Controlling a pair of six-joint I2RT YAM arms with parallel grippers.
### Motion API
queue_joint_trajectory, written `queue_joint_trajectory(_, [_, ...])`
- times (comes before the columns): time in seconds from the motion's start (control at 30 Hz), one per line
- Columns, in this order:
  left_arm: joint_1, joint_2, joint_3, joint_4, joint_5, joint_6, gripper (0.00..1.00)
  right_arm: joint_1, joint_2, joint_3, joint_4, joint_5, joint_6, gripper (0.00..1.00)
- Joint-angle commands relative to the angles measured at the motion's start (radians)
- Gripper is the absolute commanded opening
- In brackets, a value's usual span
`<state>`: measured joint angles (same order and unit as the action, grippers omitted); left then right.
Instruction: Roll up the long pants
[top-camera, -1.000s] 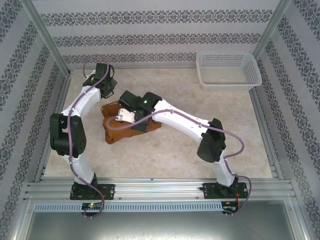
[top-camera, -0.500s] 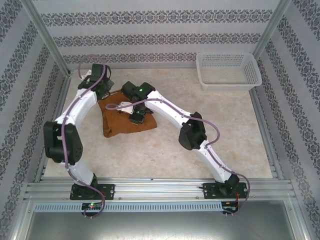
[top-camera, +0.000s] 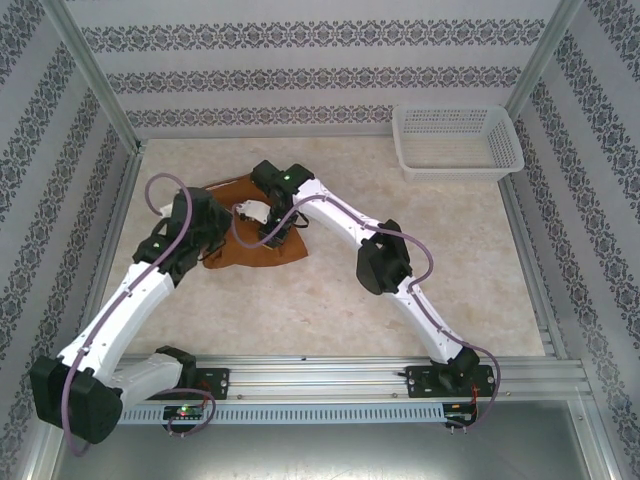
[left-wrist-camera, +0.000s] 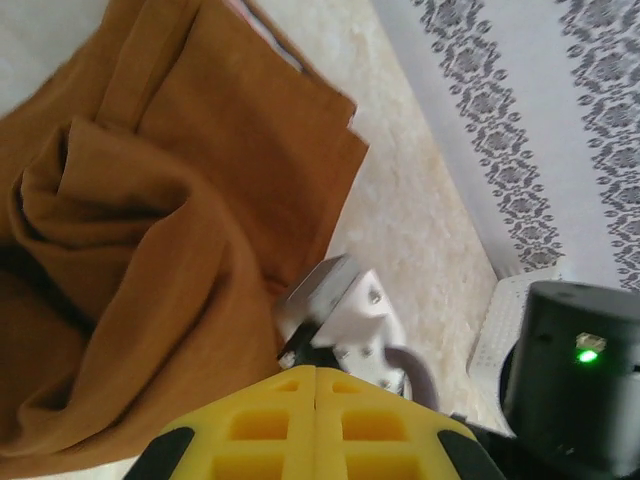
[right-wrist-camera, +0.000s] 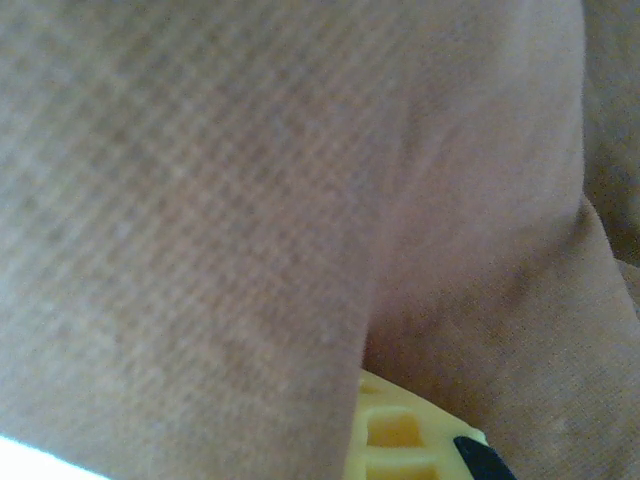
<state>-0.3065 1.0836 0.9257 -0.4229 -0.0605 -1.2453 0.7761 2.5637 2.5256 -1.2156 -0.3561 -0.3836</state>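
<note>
The top external camera looked steeply down from above and behind the arm bases, far enough back to take in the whole surface (top-camera: 330, 300) and the long pants (top-camera: 250, 258) at mid-left. The left wrist camera sat low and close, facing across those pants toward the right arm (left-wrist-camera: 575, 370) and the patterned wall (left-wrist-camera: 560, 100). The right wrist camera was almost against the same cloth, blurred.

Rust-brown cloth long pants (left-wrist-camera: 170, 230) lie bunched in soft folds on the pale marbled tabletop (left-wrist-camera: 410, 200), just beyond the left gripper (left-wrist-camera: 315, 380) with its yellow fingers pressed together.
</note>
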Motion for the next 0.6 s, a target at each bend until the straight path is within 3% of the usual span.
queue_joint_trajectory(0.0, [-0.038, 0.066, -0.026, 0.061, -0.003, -0.08, 0.0, -0.006, 0.015, 0.005, 0.034, -0.041, 0.011, 0.0])
queue_joint_trajectory(0.27, [-0.039, 0.235, 0.004, 0.071, -0.217, -0.034, 0.0, -0.024, 0.001, -0.004, 0.024, -0.064, 0.024, 0.0])
queue_joint_trajectory(0.57, [-0.034, 0.43, -0.035, 0.141, -0.288, -0.145, 0.0, -0.035, -0.017, -0.032, 0.029, -0.095, 0.038, 0.0])
